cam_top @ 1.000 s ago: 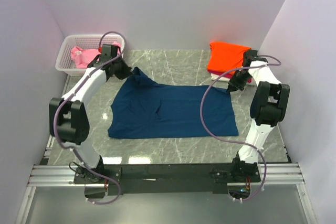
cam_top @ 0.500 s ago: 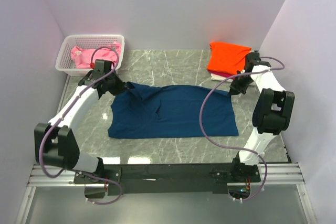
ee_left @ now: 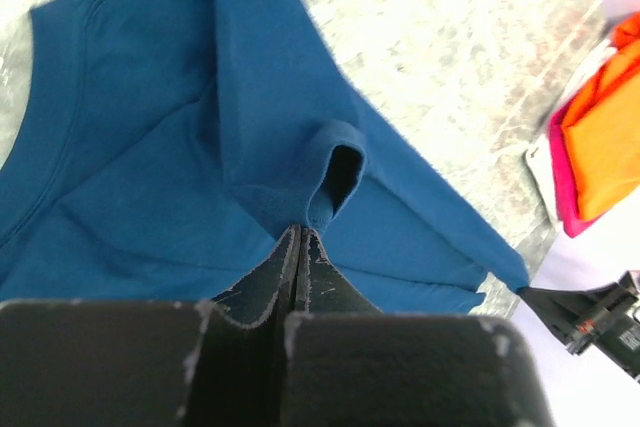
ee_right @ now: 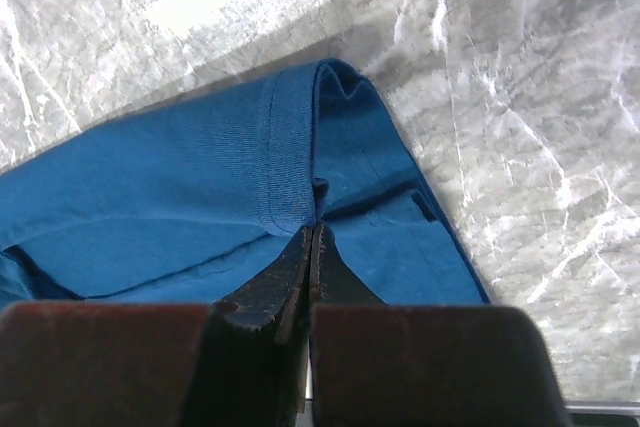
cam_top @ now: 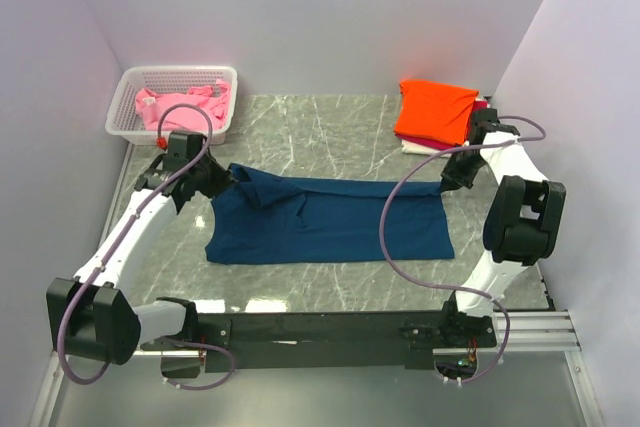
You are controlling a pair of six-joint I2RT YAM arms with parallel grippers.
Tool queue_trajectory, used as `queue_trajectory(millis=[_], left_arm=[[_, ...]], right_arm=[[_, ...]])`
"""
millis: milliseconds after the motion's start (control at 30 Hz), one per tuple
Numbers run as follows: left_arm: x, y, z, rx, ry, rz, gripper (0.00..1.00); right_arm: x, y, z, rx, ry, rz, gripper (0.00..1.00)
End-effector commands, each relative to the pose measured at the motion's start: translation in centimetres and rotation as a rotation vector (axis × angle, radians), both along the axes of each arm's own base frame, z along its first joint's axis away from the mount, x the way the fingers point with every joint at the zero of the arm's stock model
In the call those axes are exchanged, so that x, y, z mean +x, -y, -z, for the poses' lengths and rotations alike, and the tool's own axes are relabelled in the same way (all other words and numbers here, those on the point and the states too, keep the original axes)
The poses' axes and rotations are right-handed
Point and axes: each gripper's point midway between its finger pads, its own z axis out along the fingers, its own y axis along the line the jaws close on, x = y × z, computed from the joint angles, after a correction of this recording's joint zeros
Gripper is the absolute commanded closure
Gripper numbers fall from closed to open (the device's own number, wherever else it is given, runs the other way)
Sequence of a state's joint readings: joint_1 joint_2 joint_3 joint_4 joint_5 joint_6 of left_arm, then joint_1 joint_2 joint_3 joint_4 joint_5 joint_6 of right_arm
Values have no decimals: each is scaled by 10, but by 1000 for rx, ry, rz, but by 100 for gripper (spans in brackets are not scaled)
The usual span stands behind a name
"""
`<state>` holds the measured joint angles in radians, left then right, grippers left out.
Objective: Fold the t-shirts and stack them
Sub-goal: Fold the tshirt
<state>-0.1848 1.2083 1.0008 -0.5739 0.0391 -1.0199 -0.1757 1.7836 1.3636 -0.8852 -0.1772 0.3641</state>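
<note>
The dark navy t-shirt [cam_top: 325,219] lies across the middle of the marble table, its far edge lifted and folded toward the near side. My left gripper [cam_top: 232,176] is shut on the shirt's far left corner by a sleeve [ee_left: 335,162]. My right gripper [cam_top: 447,183] is shut on the far right corner at the hem [ee_right: 290,162]. A folded orange t-shirt [cam_top: 434,109] tops a stack with magenta and white ones at the back right. A pink t-shirt [cam_top: 175,105] lies in the basket.
The white lattice basket [cam_top: 128,88] stands at the back left corner. Purple walls close in the table on three sides. The arms' cables loop over the table's left and right parts. The orange and magenta stack [ee_left: 600,147] shows at the left wrist view's right edge.
Both grippers have drawn the navy shirt's far edge toward the near side, so the shirt now looks narrower front to back. The left arm has swung down and left.
</note>
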Motion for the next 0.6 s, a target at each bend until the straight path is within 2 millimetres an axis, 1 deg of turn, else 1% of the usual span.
queue_trajectory(millis=[0, 33, 133, 233, 300, 400, 433, 500, 533, 567], left_arm=[[-11, 1, 1, -31, -7, -17, 100], [-14, 0, 3, -31, -13, -20, 100], [-20, -4, -5, -28, -2, -41, 100], [-27, -9, -19, -33, 32, -65, 100], [-31, -10, -22, -42, 38, -75, 100], [-40, -9, -23, -62, 32, -80, 100], [-44, -9, -19, -66, 20, -82, 100], [-51, -9, -19, -83, 17, -88, 100], [-55, -9, -14, -84, 4, -94, 100], [-60, -9, -15, -100, 6, -96, 100]], right_arm=[[-7, 6, -20, -34, 53, -6, 100], [-9, 7, -19, -36, 51, -5, 100], [-15, 6, -19, -38, 50, -8, 100], [-22, 7, -18, -45, 41, -9, 100], [-24, 7, -17, -49, 36, -11, 100], [-28, 9, -15, -56, 29, -9, 100], [-29, 9, -14, -57, 25, -9, 100], [-32, 10, -12, -63, 18, -10, 100], [-34, 10, -10, -64, 12, -7, 100], [-35, 11, -10, -67, 10, -7, 100]])
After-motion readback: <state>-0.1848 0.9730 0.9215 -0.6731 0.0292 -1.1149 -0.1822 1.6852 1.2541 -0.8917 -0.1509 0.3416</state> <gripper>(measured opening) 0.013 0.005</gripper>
